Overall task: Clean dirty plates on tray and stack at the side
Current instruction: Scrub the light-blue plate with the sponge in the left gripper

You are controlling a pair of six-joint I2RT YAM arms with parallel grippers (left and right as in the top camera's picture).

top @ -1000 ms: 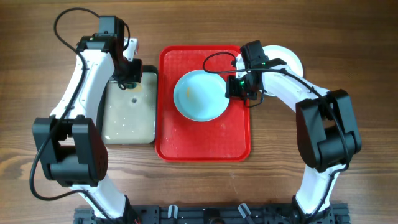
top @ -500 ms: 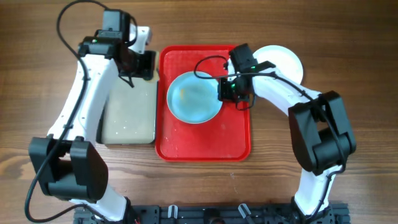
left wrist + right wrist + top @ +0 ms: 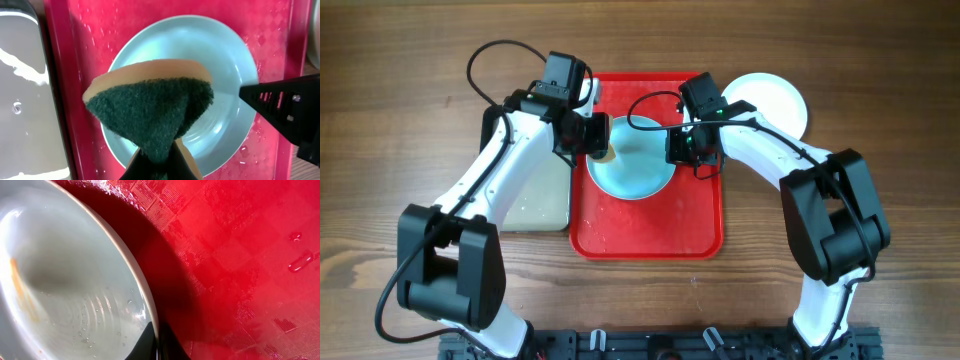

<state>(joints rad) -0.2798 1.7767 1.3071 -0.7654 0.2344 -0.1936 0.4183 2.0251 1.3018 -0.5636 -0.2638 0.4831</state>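
Overhead view: a white plate (image 3: 770, 98) lies beside the tray (image 3: 650, 228), judged done. The right gripper (image 3: 682, 148) pinches the rim of the blue-green plate (image 3: 635, 168) on the tray. The left gripper (image 3: 594, 139) clamps a sponge (image 3: 150, 105) above it. An orange smear (image 3: 20, 290) shows, so scrubbing is outstanding.

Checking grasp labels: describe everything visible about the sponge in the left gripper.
The sponge is two-layered: dark green scouring face toward the wrist camera, tan foam behind. It is bent into a wedge, pinched at its narrow end by the left gripper. It hangs over the pale blue plate on the red tray; contact with the plate cannot be told.
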